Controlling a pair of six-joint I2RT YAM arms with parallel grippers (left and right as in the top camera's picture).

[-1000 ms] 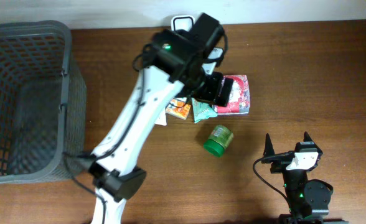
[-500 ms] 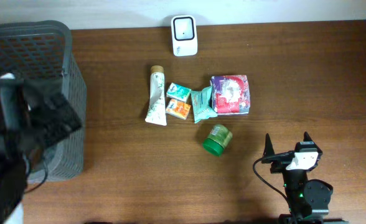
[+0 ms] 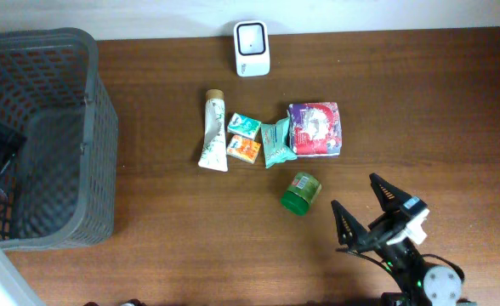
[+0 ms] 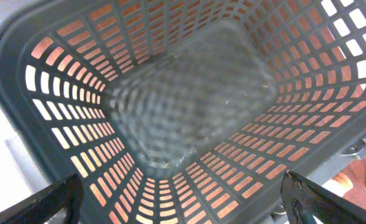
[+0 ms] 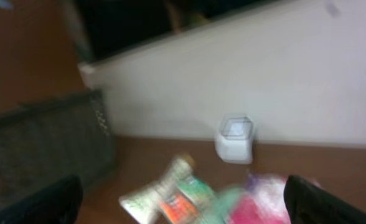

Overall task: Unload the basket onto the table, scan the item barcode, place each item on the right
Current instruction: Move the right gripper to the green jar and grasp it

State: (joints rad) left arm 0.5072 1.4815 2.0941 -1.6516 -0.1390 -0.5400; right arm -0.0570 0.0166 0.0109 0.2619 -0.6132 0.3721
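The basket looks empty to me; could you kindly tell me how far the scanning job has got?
Done: nothing visible; the basket is empty. In hand: nothing; the left gripper hangs over the basket and the right gripper sits near the green jar, both jaws open. Left: tube, packets and that jar lie before the scanner.

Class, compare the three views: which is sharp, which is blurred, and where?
Overhead: evenly lit and sharp, green jar crisp. Left wrist: basket walls sharp, floor smeared. Right wrist: blurred throughout, pink packet a mere smudge.
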